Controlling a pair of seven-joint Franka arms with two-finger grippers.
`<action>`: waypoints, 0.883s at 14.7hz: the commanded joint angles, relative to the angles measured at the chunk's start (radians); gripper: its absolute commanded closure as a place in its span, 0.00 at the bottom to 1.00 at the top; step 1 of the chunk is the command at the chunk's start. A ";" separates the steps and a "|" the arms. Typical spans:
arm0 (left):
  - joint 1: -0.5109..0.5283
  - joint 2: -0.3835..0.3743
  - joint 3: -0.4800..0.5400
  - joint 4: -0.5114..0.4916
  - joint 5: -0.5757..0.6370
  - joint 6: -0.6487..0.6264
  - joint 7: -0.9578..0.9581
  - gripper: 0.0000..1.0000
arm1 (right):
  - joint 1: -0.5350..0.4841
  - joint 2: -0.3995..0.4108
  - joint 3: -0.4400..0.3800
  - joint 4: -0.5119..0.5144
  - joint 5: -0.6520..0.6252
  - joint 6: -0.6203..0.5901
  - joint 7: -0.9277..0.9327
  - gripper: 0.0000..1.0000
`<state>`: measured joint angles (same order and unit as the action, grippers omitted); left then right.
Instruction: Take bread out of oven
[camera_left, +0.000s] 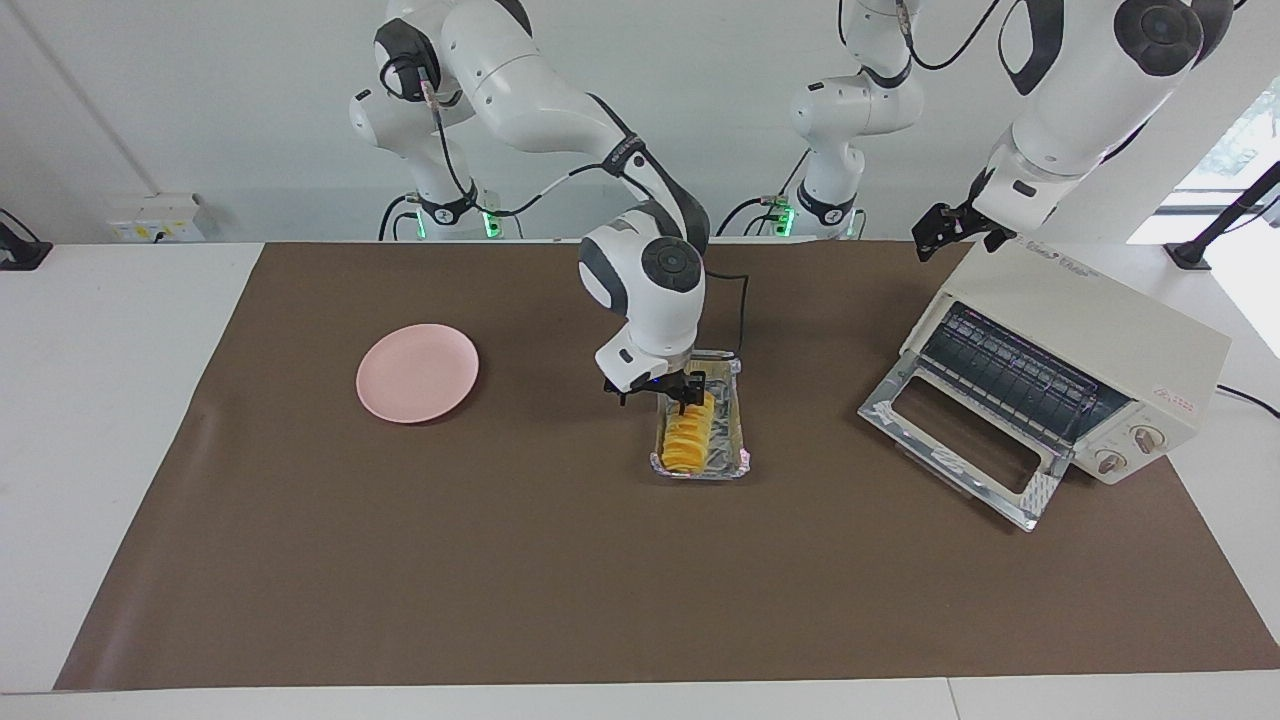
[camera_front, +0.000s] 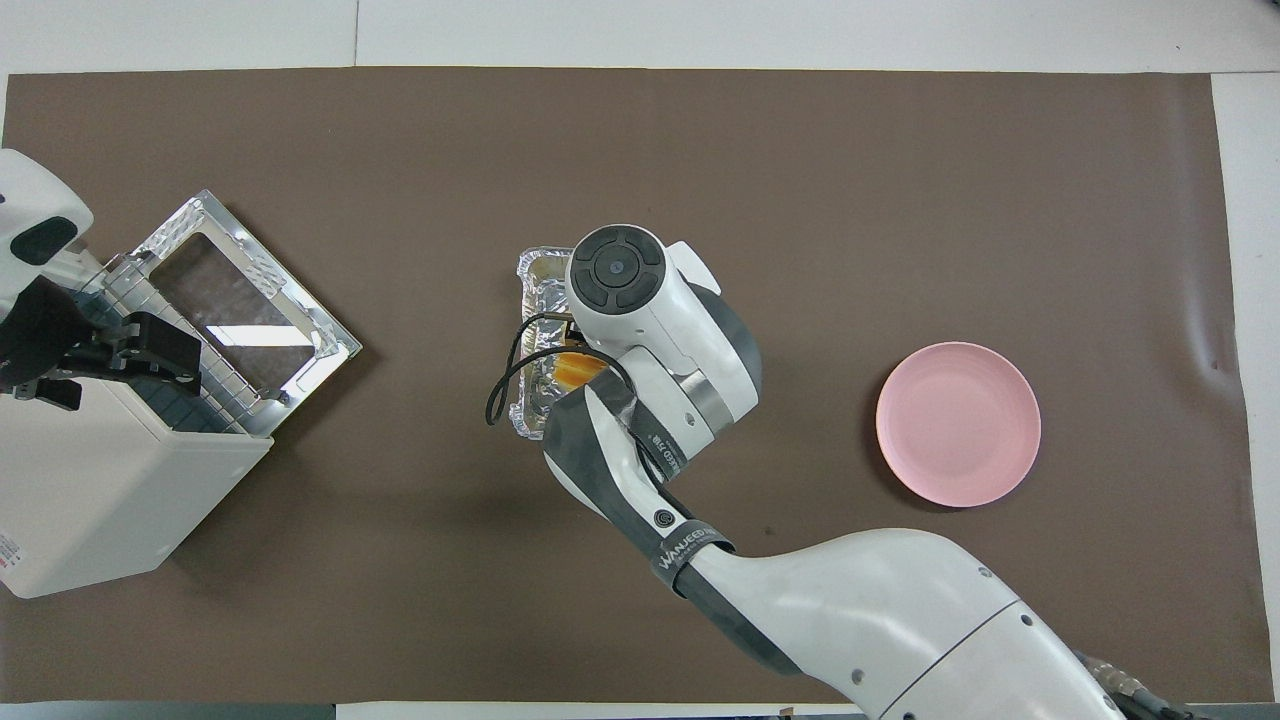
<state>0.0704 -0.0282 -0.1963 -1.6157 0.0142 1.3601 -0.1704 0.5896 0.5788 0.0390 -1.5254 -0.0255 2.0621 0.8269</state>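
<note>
Your right hand (camera_left: 655, 389), spread wide at frame centre, sits low over the bread (camera_left: 688, 440) in the foil tray (camera_left: 738, 425), already outside the oven (camera_left: 1090, 335) at right, where your left hand (camera_left: 955, 228) waits spread above it; closing off-centre could drag the light tray along.

Right arm: stretched out over the table's middle, wrist bent down.
Right gripper (camera_left: 655, 388): low, fingers apart.
Left arm: waits, raised.
Left gripper (camera_left: 950, 227): fingers apart.
</note>
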 joint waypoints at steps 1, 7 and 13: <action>0.008 -0.036 -0.002 -0.019 -0.014 0.017 0.019 0.00 | 0.002 -0.028 -0.005 -0.068 -0.021 0.053 -0.003 0.14; 0.012 -0.042 -0.002 -0.018 -0.014 0.014 0.005 0.00 | 0.001 -0.028 -0.004 -0.055 -0.019 0.049 -0.020 1.00; 0.016 -0.042 -0.002 -0.018 -0.014 0.013 0.003 0.00 | -0.010 -0.028 -0.004 -0.045 -0.013 0.033 -0.037 1.00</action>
<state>0.0718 -0.0484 -0.1933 -1.6156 0.0142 1.3601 -0.1693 0.5891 0.5695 0.0373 -1.5527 -0.0257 2.0977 0.8192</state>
